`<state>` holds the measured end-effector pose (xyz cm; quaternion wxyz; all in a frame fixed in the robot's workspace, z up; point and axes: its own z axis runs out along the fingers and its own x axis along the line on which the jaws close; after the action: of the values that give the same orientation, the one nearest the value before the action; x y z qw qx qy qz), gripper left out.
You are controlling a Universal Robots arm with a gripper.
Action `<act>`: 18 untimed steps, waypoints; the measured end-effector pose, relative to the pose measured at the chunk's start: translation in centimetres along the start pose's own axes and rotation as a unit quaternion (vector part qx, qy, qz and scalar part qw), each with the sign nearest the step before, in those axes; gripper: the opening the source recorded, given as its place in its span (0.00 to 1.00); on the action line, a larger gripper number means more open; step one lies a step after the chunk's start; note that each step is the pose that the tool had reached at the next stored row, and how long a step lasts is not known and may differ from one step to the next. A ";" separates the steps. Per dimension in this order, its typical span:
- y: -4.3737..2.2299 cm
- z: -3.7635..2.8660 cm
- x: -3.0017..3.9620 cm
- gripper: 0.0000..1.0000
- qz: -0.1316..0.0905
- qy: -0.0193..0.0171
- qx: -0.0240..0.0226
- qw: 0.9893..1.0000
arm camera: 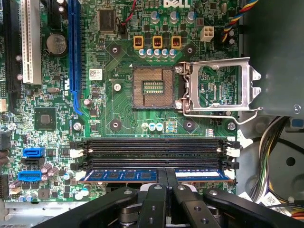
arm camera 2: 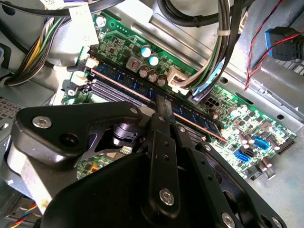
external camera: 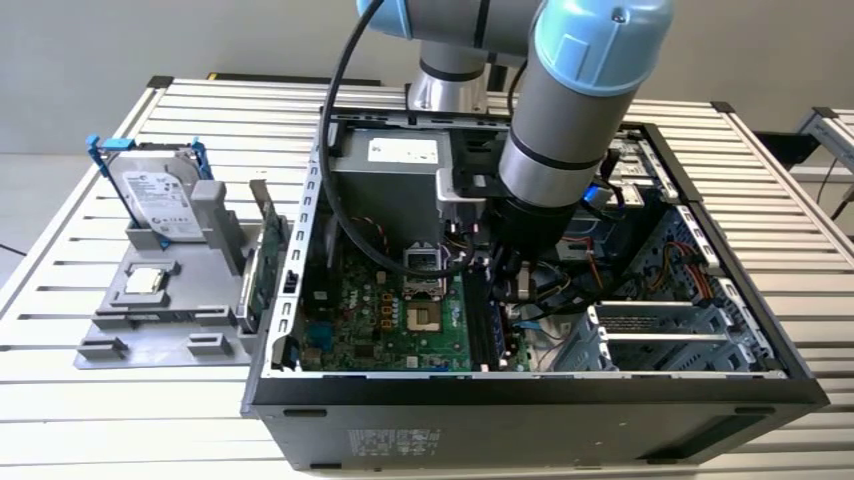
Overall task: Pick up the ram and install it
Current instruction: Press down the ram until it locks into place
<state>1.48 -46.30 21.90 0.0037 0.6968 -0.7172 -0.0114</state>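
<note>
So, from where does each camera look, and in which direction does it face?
Exterior view: off the arm, above and in front of the open black computer case, looking down into it; the grey-and-blue arm reaches inside.
First wrist view: on the wrist, facing straight onto the green motherboard; the black gripper meets the long blue memory stick.
Second wrist view: on the wrist, looking slantwise along the slots; gripper on the stick.
Both wrist views share gripper, stick and board.
</note>
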 end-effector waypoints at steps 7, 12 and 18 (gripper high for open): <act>0.00 0.01 0.00 0.00 0.000 0.000 0.000 1.000; 0.00 0.02 0.00 0.00 0.000 0.000 0.000 1.000; 0.00 -0.11 -0.01 0.00 0.000 0.000 0.000 1.000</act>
<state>1.48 -46.30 22.01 0.0033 0.6968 -0.7172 -0.0116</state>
